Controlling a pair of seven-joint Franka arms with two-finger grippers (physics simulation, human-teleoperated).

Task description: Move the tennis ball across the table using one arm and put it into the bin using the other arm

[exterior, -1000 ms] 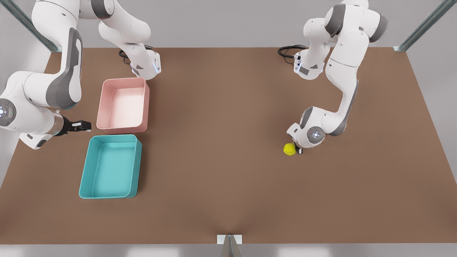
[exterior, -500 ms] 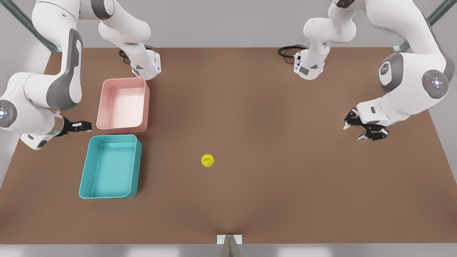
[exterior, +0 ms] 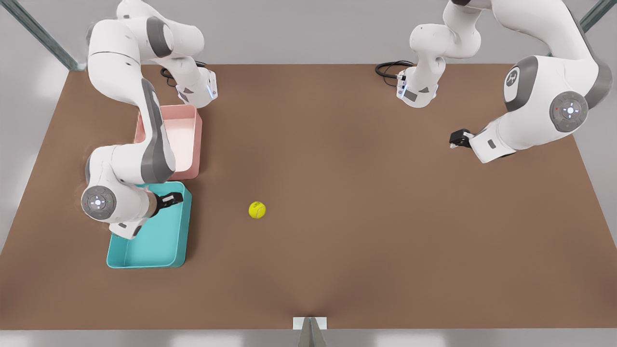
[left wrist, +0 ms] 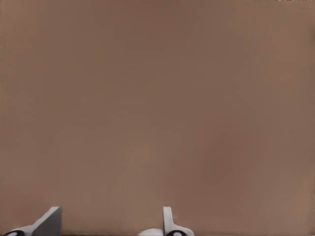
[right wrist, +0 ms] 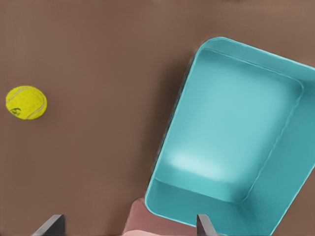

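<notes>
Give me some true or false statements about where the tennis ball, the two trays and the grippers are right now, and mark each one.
1. The tennis ball lies on the bare table, outside both trays. True.
2. The right gripper holds the ball. False: its fingers are open and empty, and in the front view it hovers at the teal bin, apart from the ball.
3. The pink tray stands right beside the teal bin. True.
4. The left gripper is over the teal bin. False: it is on the front view's right, over bare table, far from both trays, with its fingers open.
</notes>
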